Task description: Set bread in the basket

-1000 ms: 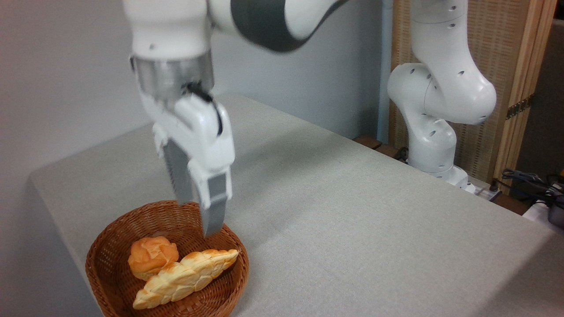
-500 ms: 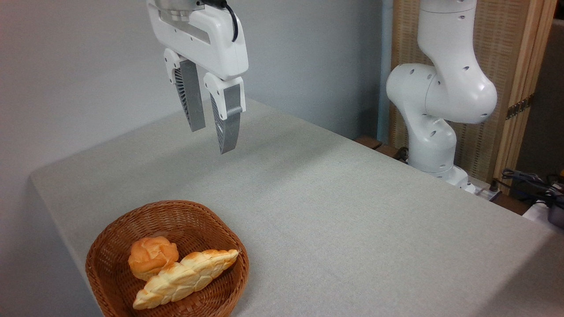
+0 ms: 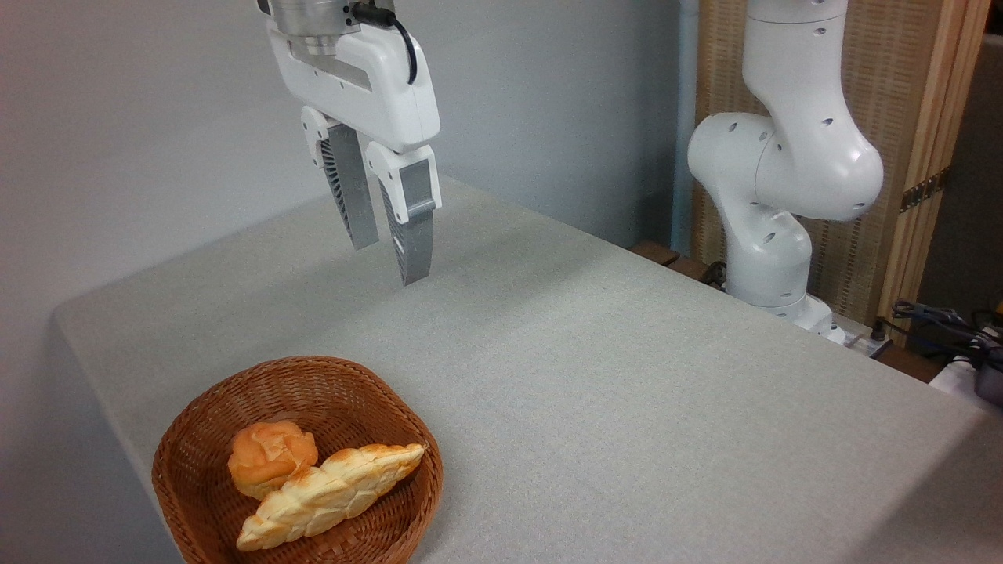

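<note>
The bread (image 3: 329, 495) is seen lying in the basket (image 3: 196, 427); the empty, fully open tool (image 3: 388, 262), high above the basket, should be kept clear.

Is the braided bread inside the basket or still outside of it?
Inside. The bread lies in the basket beside a round bun; the pincer hangs open above.

The Franka arm (image 3: 783, 157) has glossy white rounded shells dotted with small dark screw holes. Its gripper (image 3: 389, 258) has a white body with ribbed grey fingers (image 3: 413, 227). A black cable (image 3: 403, 43) loops over it.
</note>
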Tool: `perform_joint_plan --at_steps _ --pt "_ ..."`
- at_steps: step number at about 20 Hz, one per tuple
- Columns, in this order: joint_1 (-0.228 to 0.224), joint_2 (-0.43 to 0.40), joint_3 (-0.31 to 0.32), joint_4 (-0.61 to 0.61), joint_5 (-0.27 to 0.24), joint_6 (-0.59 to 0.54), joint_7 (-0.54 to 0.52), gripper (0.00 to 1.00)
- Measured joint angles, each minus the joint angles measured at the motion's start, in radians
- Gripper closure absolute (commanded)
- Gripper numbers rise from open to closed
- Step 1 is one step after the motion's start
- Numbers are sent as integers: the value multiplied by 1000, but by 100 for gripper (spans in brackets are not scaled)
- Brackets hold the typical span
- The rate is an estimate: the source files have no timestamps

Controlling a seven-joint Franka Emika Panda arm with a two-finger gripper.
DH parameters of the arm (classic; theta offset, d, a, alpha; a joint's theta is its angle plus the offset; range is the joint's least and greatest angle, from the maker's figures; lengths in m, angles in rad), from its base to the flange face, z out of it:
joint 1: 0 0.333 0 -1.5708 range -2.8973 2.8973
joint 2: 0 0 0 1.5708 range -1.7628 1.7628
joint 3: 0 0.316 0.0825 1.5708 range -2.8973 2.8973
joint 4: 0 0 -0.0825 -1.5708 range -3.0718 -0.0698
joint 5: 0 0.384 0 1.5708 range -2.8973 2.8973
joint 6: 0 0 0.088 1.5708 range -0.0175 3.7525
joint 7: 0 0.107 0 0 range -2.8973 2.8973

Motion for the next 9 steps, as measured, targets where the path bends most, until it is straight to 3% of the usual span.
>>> perform_joint_plan --at_steps 9 --pt "1 0 12 -2 0 0 -38 0"
